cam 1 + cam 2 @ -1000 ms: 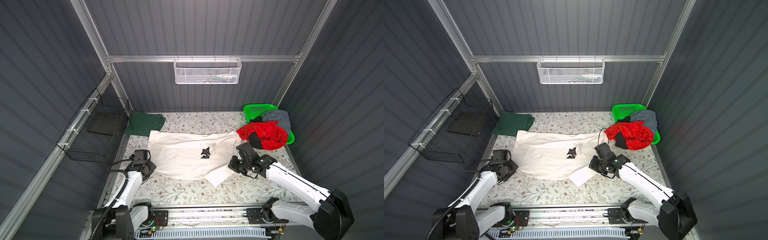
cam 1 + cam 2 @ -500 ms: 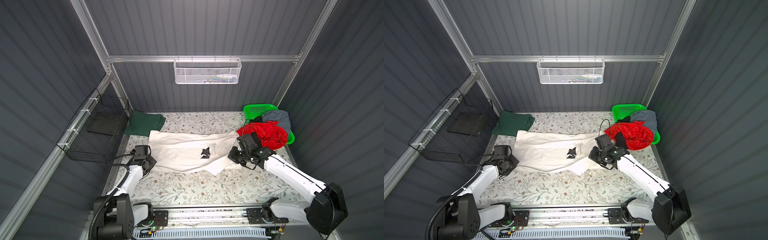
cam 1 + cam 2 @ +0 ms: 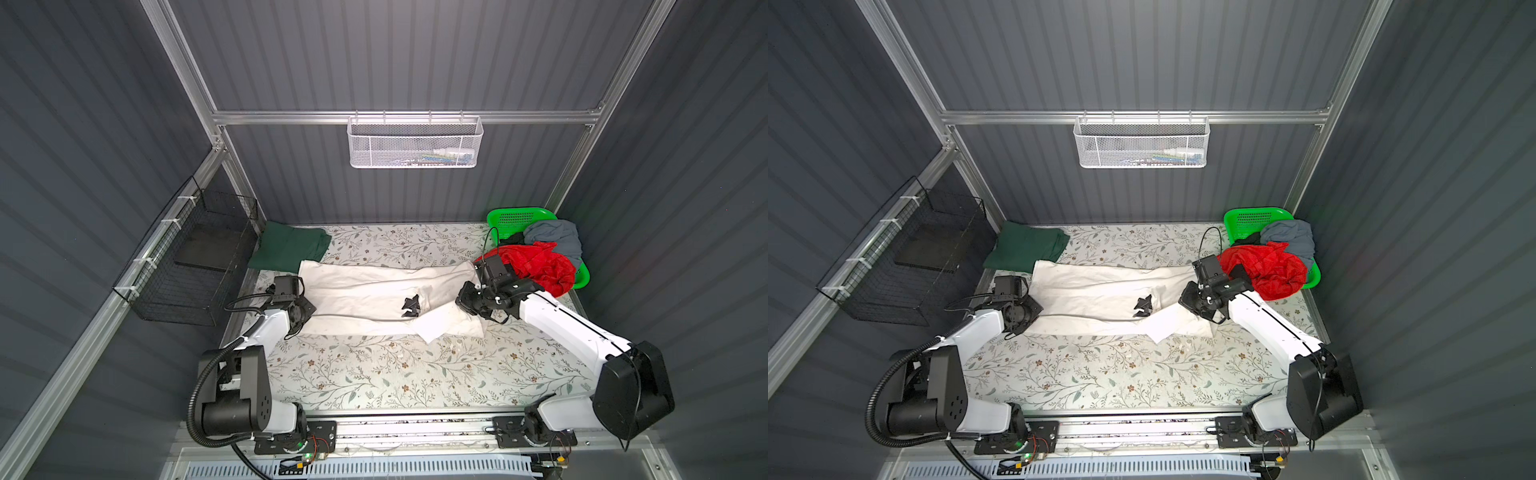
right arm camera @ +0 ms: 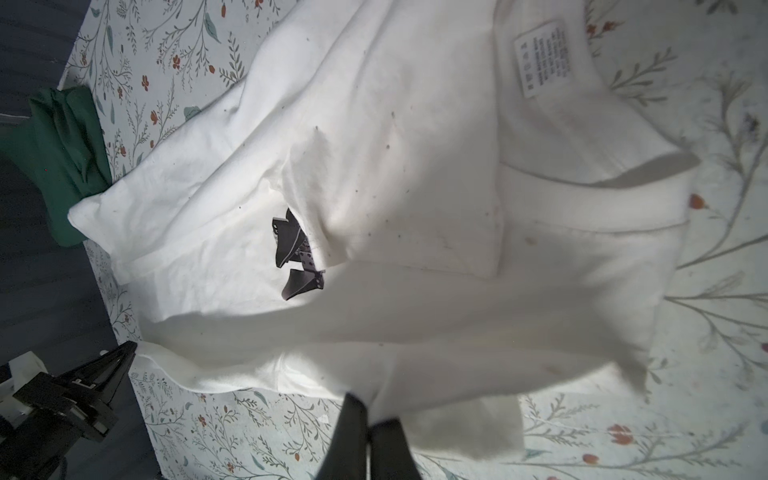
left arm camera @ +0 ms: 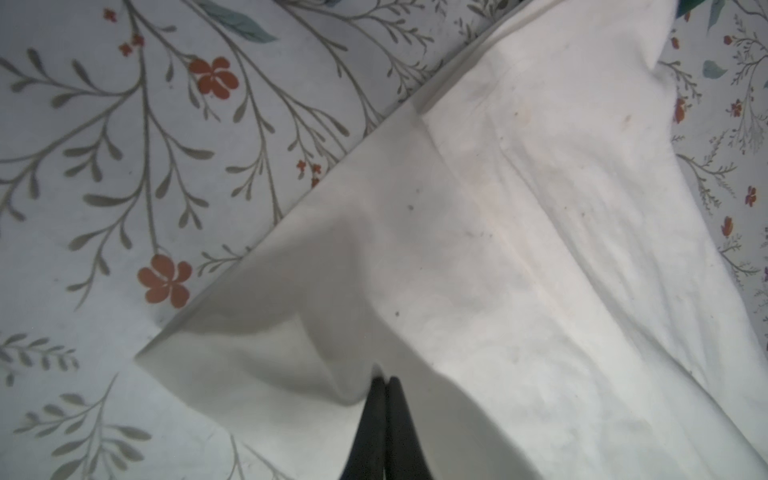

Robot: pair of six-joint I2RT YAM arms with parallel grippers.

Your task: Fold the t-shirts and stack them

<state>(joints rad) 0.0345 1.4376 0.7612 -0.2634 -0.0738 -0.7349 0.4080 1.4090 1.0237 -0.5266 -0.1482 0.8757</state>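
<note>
- The left claw (image 5: 384, 380) is closed; its two tips pinch one edge of the off-white t-shirt (image 5: 519, 249), and the cloth rises a little at the tips.
- The right claw (image 4: 368, 419) is closed too and grips the opposite end of the same shirt, where a folded flap hangs.
- In both top views the off-white t-shirt (image 3: 365, 291) (image 3: 1100, 291) lies stretched between the two claws on the flowered desk (image 3: 374, 374).
- A black print (image 3: 410, 306) sits on the shirt, nearer to the right claw (image 3: 463, 301).
- The dark green t-shirt (image 3: 289, 249) lies folded beyond the left claw (image 3: 305, 309), touching a corner of the off-white one.
- The red t-shirt (image 3: 536, 266) is heaped just behind the right claw, over the green basket (image 3: 515, 216); the grey-blue t-shirt (image 3: 555, 237) is behind it.
</note>
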